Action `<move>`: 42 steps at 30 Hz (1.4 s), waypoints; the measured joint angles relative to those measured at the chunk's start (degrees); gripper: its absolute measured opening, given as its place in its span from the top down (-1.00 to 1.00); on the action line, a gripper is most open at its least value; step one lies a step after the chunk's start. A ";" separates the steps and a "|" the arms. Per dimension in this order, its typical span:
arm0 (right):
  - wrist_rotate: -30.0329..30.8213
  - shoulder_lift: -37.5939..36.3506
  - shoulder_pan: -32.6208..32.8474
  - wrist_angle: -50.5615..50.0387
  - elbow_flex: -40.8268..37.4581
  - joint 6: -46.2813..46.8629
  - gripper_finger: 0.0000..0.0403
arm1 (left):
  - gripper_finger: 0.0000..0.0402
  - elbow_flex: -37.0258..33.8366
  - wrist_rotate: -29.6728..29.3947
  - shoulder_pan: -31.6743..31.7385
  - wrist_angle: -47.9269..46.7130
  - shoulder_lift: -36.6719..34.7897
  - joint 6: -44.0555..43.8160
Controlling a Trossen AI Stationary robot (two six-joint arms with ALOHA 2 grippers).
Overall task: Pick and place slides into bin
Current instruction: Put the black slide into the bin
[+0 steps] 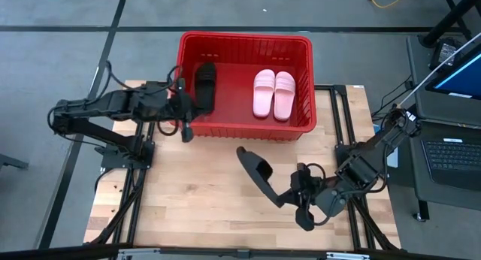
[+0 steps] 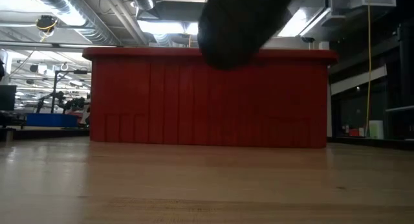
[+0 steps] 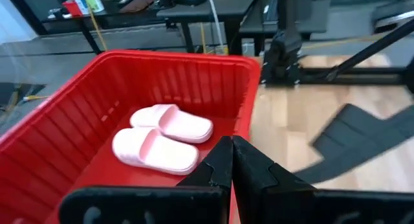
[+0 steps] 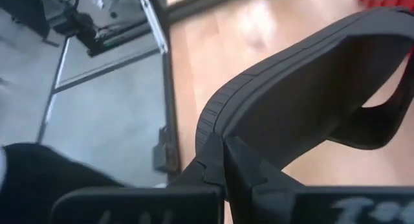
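The red bin (image 1: 244, 125) stands at the table's far middle. Inside it lie one black slide (image 1: 204, 83) at the left and two pale pink slides (image 1: 273, 93) side by side at the right; the pink ones also show in the left wrist view (image 3: 162, 138). My left gripper (image 1: 186, 119) is shut and empty over the bin's near left corner (image 3: 246, 120). My right gripper (image 1: 289, 198) is shut on the second black slide (image 1: 259, 173), above the table's near right part. In the low view this slide is a dark shape (image 2: 242, 23) in front of the bin (image 2: 207, 98). My right gripper pinches the sole's end edge (image 4: 217, 130) of the black slide between its two fingers. The fingers come slanting down from the table's right side. The slide is lifted clear of the table, turned on its side. It reaches from the fingers toward the bin, its strap (image 4: 375, 120) at the far end.
Bare wooden table (image 1: 195, 192) lies between the bin and the near edge. Dark frame rails (image 1: 338, 117) run along the table's sides. A laptop (image 1: 451, 158) sits on a stand beyond the right edge.
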 joint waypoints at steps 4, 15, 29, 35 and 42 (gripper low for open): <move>5.65 0.00 0.43 2.64 -0.02 -6.90 0.99 | 0.99 0.00 0.01 -2.13 -0.04 -0.86 -1.55; 13.84 0.00 0.50 13.68 -0.02 -24.80 1.00 | 1.00 0.00 -0.37 -6.52 0.13 -0.89 -3.86; 24.83 -0.02 -3.01 26.62 -0.07 -52.24 1.00 | 0.99 0.00 -4.75 -8.13 7.82 -0.89 0.53; 24.61 -0.02 -6.32 26.45 -0.07 -55.79 1.00 | 0.99 0.00 -5.84 -8.13 8.11 -0.89 0.57; 24.64 -0.02 -12.67 25.65 -0.07 -59.95 1.00 | 0.99 0.00 -10.46 -8.11 8.11 -0.89 2.29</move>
